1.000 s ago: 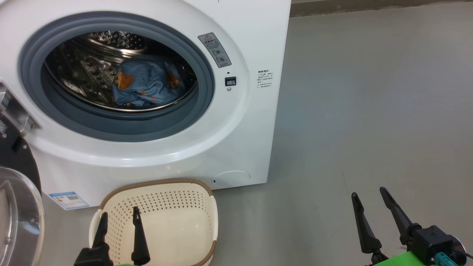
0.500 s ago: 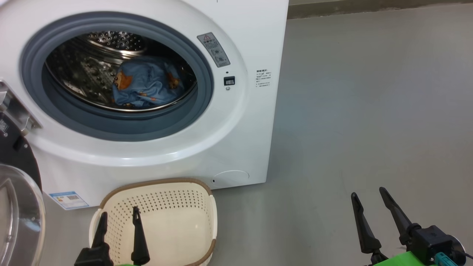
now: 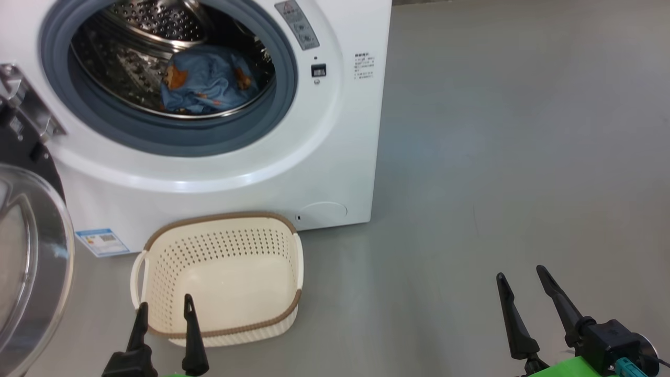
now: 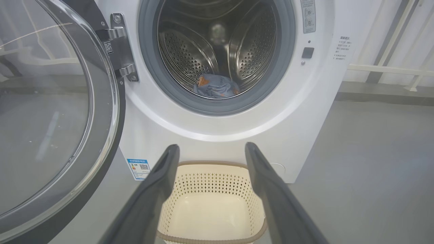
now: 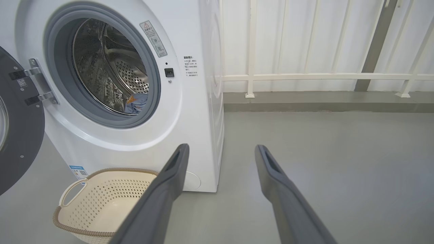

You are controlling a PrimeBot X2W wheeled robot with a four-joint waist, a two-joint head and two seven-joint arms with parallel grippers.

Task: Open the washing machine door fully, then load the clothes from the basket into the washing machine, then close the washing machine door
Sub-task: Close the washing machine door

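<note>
The washing machine (image 3: 335, 157) stands at the upper left with its door (image 3: 31, 251) swung open to the left; the door's glass bowl (image 4: 44, 112) fills the left of the left wrist view. The blue clothes (image 3: 207, 78) lie inside the steel drum, also seen as clothes (image 4: 216, 86) and clothes (image 5: 135, 101). The cream basket (image 3: 220, 272) sits on the floor before the machine with nothing in it. My left gripper (image 3: 165, 309) is open just in front of the basket's near rim. My right gripper (image 3: 521, 272) is open over bare floor at the lower right.
Grey floor (image 3: 497, 157) stretches right of the machine. A white railing (image 5: 305, 77) and a low kerb run along the back wall. A blue label sticker (image 3: 102, 241) sits low on the machine's front.
The whole head view has shifted: machine and basket sit higher in the picture and look farther off, so the camera has moved. Both grippers stay open.
</note>
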